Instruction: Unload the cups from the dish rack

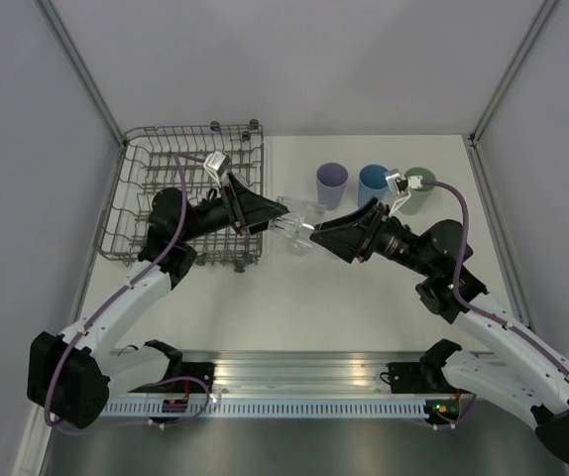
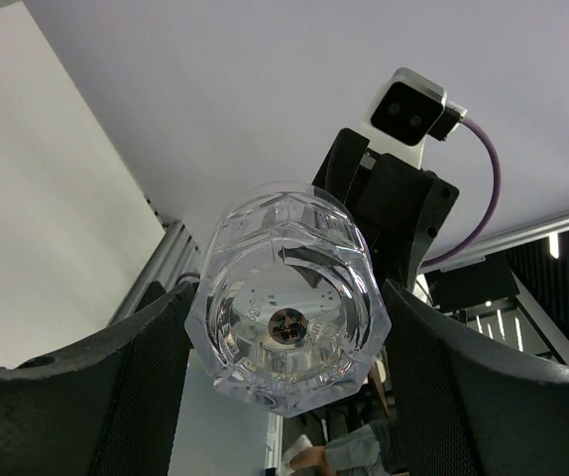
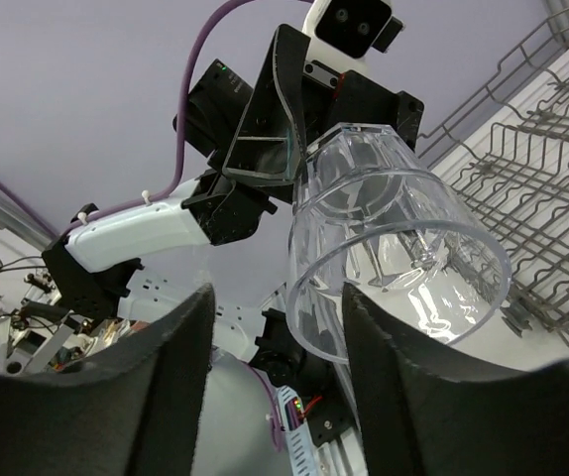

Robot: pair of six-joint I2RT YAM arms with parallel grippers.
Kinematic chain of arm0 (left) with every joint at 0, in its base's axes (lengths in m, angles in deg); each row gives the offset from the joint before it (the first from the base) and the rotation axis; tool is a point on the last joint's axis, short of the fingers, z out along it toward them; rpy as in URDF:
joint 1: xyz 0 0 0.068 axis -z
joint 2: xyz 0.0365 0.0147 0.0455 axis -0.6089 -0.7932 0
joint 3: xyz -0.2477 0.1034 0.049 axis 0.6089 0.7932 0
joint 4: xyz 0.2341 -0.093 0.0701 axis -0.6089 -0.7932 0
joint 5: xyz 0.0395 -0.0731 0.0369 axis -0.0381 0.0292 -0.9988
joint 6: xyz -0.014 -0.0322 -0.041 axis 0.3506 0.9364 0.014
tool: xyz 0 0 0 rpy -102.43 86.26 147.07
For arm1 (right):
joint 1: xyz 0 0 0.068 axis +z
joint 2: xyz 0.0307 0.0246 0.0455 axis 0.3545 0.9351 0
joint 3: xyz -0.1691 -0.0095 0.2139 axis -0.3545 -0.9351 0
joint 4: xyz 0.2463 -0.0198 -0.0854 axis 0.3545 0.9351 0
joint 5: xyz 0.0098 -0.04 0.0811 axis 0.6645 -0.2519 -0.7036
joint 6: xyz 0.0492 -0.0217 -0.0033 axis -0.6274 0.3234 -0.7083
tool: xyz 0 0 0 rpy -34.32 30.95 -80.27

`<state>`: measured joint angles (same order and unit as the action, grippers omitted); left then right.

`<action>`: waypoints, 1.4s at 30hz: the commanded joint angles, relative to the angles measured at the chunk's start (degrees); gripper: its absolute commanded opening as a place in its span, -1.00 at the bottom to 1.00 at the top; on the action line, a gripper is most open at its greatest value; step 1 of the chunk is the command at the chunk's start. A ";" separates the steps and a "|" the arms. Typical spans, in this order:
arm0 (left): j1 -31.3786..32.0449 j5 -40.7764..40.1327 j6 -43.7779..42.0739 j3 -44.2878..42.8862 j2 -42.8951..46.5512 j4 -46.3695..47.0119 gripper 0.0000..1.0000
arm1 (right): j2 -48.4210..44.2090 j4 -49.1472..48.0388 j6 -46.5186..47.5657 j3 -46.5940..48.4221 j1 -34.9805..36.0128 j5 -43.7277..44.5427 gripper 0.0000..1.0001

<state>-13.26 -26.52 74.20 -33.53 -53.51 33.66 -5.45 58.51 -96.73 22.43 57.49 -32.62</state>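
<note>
Blending into the white table (image 1: 364, 288) from above, the clear cup (image 1: 295, 234) hangs just right of the dish rack (image 1: 126, 213), its outline faint. The left gripper (image 1: 281, 220) clamps its faceted base; the right gripper (image 1: 311, 236) stands part-open around its open rim, contact unclear.

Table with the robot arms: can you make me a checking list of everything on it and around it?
Surface: white table, no spills seen.
Job's things: grey dish rack at the far left. The lilac cup, blue cup and green cup stand in a row at the far right. The clear cup is held in the air on its side, between the arms.
Clutter: nothing seen.
Grippers: left gripper shut on the clear cup's base; right gripper open, fingers at the cup's mouth.
Cables: a purple cable along each arm.
Surroundings: grey walls; metal rail at the near edge.
</note>
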 commanded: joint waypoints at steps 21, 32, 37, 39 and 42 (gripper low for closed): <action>2.64 -3.76 -2.01 -2.28 2.68 -3.74 0.18 | -0.15 -6.82 -0.25 0.61 -0.17 -2.38 -0.99; 2.73 -29.48 -20.72 -10.10 9.97 -39.50 0.99 | -1.56 23.52 16.07 9.30 -0.17 7.97 -0.99; 2.73 -42.59 -25.47 -9.40 15.50 -47.86 0.99 | -0.33 39.12 23.65 15.28 -0.17 19.21 -0.99; 2.73 -43.84 -27.48 -9.92 16.04 -50.24 0.99 | 0.81 45.19 26.10 17.47 -0.17 22.83 -0.99; 2.73 -43.84 -29.60 -10.89 16.92 -52.52 0.99 | 3.18 53.71 28.57 21.16 -0.17 30.12 -0.99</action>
<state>-10.66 -65.27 50.79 -41.77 -37.17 -12.90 -4.05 100.58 -74.18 38.73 57.30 -12.99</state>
